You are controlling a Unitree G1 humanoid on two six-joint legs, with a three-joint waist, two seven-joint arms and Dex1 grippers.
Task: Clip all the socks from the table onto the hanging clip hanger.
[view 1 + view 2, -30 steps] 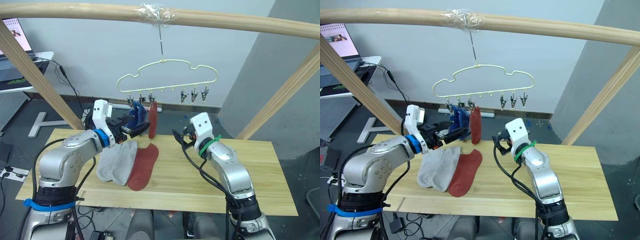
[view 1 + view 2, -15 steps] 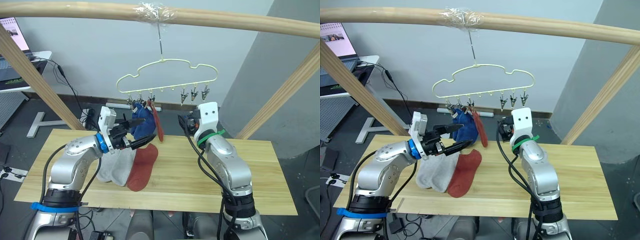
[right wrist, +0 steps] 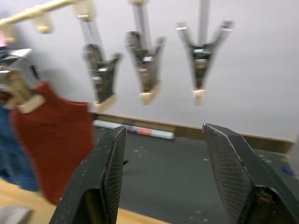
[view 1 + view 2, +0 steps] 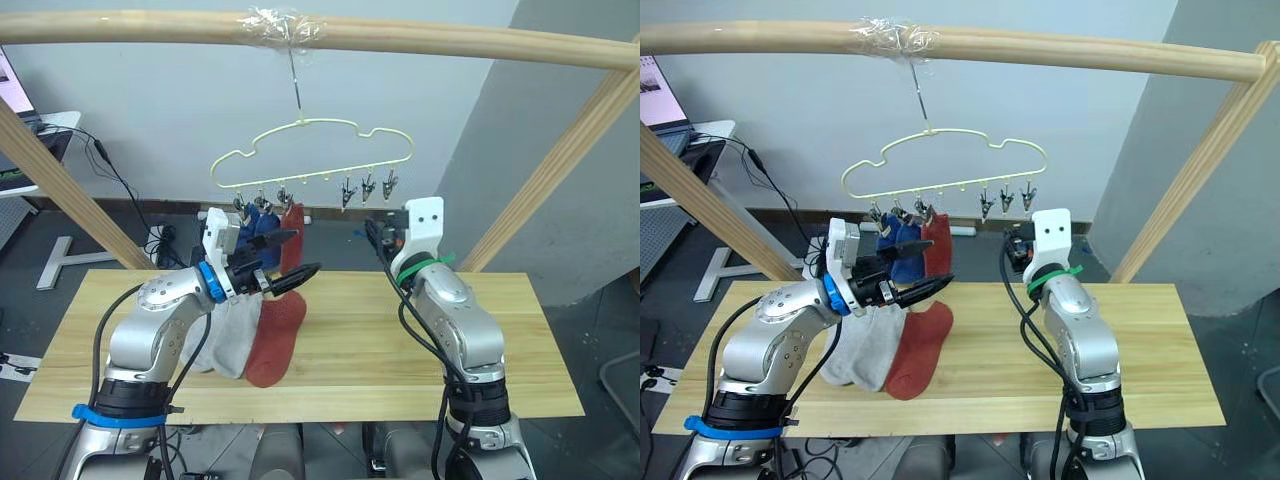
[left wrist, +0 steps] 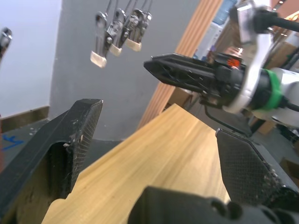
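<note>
The principal risk noted was disturbance of the clip hanger (image 4: 310, 155): it hung freely by a thin hook from the taped overhead pole (image 4: 320, 32), so any nudge from either arm could set it swinging and spoil the alignment of a sock with a clip, or shake loose a sock already clipped. The left gripper (image 4: 285, 256) stood wide open and empty, close beside the hanging socks, where a stray finger could snag the knit. The right gripper (image 3: 163, 172) was likewise open and empty, raised toward the three bare clips (image 3: 149, 74). Two blue socks (image 4: 260, 222) and one rust red sock (image 4: 291, 235) hung from the clips at the hanger's left end. On the table (image 4: 480, 340) lay two light grey socks (image 4: 225, 335) and one rust red sock (image 4: 275, 335), overlapping; a careless pinch might lift two together.
</note>
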